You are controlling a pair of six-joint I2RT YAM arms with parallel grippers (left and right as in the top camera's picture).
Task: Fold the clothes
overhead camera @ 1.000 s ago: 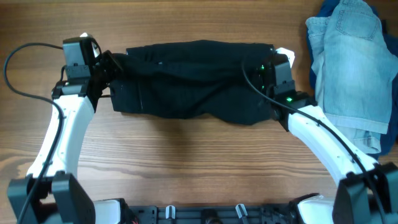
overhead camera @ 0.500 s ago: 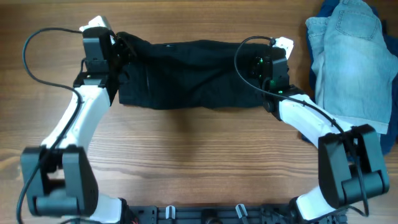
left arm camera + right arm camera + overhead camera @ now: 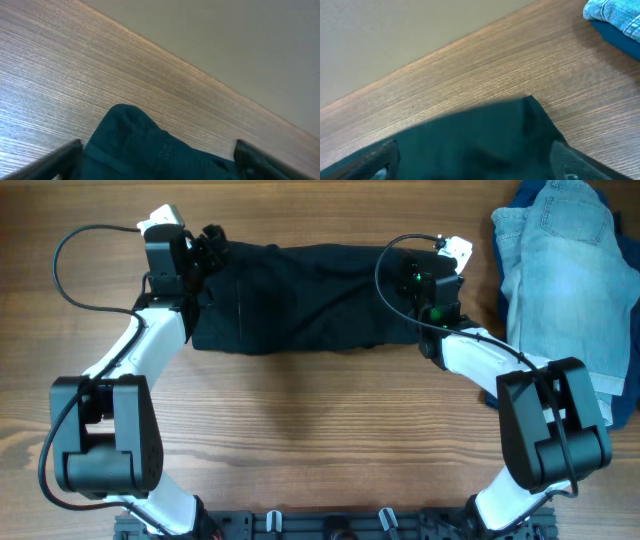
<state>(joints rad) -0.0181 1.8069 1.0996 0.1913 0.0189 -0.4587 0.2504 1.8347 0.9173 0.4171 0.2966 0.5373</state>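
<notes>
Shorts (image 3: 300, 295) folded once on table (image 3: 300, 430)
Left pincer (image 3: 157, 160) and right pincer (image 3: 470, 160) are spread wide, nothing clamped; withdrawal seems called for next

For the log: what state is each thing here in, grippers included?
black shorts: laid out in a wide band, one end at each gripper.
left gripper: open, fingers either side of the shorts' edge.
right gripper: open, fingers either side of the shorts' corner.
denim shorts: heaped at the right, untouched.
navy cloth: under the denim shorts.
</notes>
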